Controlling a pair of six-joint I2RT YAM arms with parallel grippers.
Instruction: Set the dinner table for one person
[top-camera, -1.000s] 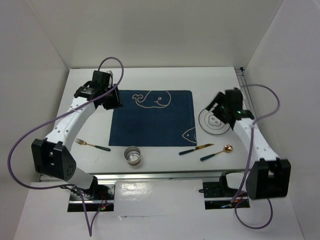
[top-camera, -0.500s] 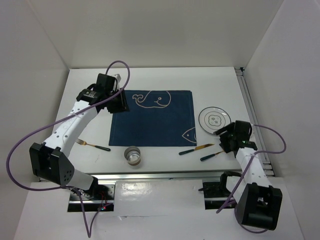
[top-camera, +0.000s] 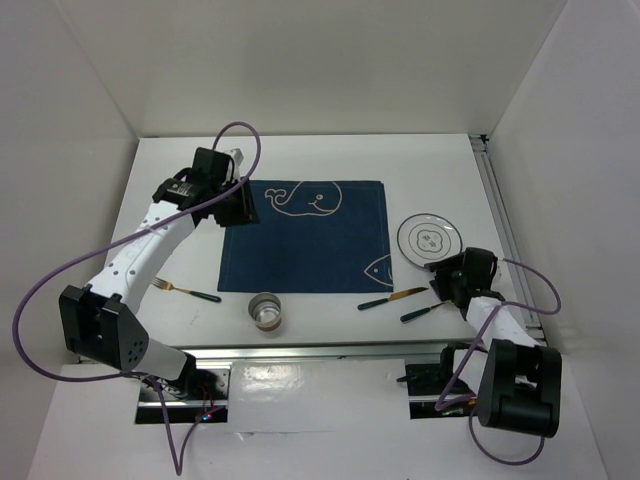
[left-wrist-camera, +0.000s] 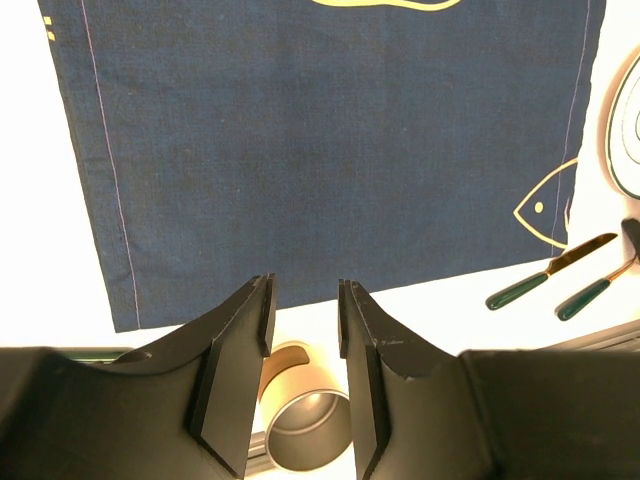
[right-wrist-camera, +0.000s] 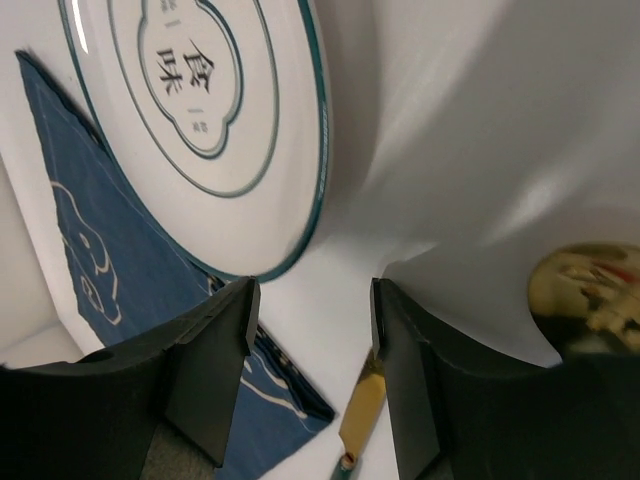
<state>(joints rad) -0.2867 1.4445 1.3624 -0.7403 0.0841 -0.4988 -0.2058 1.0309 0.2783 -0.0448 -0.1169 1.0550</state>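
Observation:
The white dinner table (top-camera: 330, 160) holds a navy placemat (top-camera: 305, 235) with whale drawings. A white plate (top-camera: 430, 240) with a teal rim lies right of it. A gold knife (top-camera: 392, 298) and a gold spoon (top-camera: 425, 312), both dark-handled, lie near the front right. A gold fork (top-camera: 185, 290) lies front left, and a metal cup (top-camera: 266, 310) front centre. My left gripper (top-camera: 244, 208) is open and empty over the placemat's far left corner. My right gripper (top-camera: 447, 285) is open and empty, low between plate and spoon. The spoon bowl (right-wrist-camera: 590, 290) is beside it.
White walls enclose the table on three sides. A metal rail (top-camera: 500, 215) runs along the right edge. The left wrist view shows the placemat (left-wrist-camera: 330, 150), cup (left-wrist-camera: 310, 430), knife (left-wrist-camera: 550, 270) and spoon handle (left-wrist-camera: 590, 295). The right wrist view shows the plate (right-wrist-camera: 210, 110) and knife blade (right-wrist-camera: 362, 405).
My right arm has drawn back from over the plate toward the near edge and dropped low by the spoon. My left gripper shifted slightly right toward the placemat corner.

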